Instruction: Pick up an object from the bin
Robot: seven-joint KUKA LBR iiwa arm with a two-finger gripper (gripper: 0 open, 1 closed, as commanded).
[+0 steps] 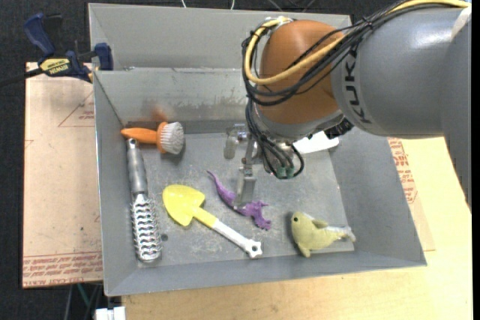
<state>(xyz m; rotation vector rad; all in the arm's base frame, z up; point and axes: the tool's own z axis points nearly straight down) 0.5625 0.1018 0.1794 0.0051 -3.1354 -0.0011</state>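
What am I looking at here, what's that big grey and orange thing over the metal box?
One camera looks down into a grey metal bin. The big grey and orange thing is a robot arm reaching in from the right; its gripper hangs low over a purple toy creature mid-bin. Around it lie a yellow toy shovel, a yellowish plush animal, a metal hairbrush and an orange-handled brush. Whether it has gripped the toy, I can't tell.

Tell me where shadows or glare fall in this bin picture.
Camera view: light is even; a soft shadow lies on the bin floor beside the gripper, under the arm; the metal brush glints; the orange wrist cover hides part of the back wall.
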